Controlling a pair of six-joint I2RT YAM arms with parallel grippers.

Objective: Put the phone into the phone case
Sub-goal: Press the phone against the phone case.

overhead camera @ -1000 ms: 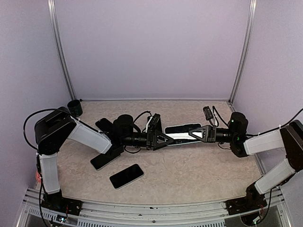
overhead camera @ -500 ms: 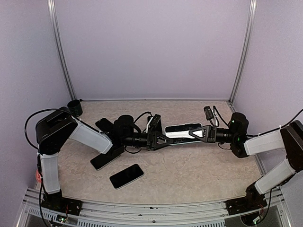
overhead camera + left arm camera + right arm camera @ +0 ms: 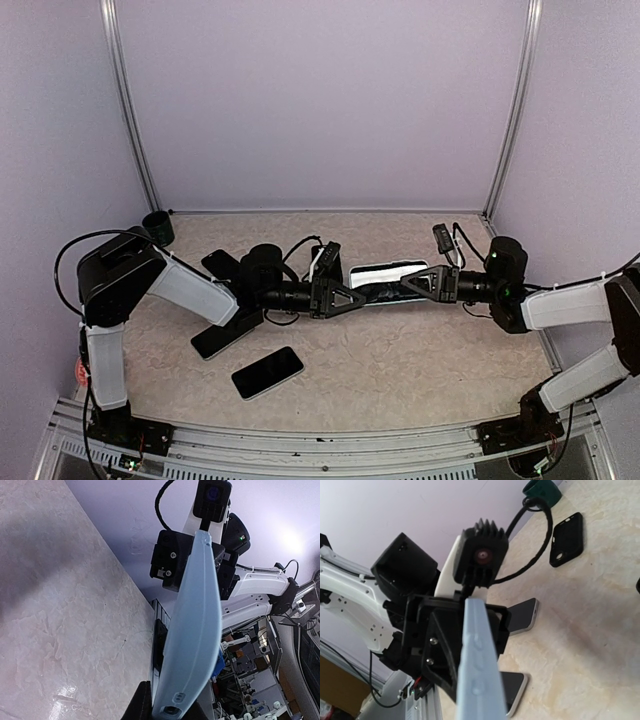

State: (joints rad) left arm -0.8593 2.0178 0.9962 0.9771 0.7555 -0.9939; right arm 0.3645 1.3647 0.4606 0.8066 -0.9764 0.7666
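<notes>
Marbled beige table (image 3: pixel 420 370) underneath, lilac walls around. Held clear of it above mid-table: pale blue case (image 3: pixel 385 271), long axis from 9 to 3 o'clock, thin edge toward both wrist cameras. Pinched at its 9 o'clock end by left gripper (image 3: pixel 352 296), at its 3 o'clock end by right gripper (image 3: pixel 405 285). Probably best: keep both pinches even, avoid bowing, keep screen side upward. Nearest phone (image 3: pixel 268 372) lying flat toward 7 o'clock, well apart.

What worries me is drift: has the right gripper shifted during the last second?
Yes, slightly: the right gripper, shut on the phone case, has drawn rightward, toward the back-right corner post.
</notes>
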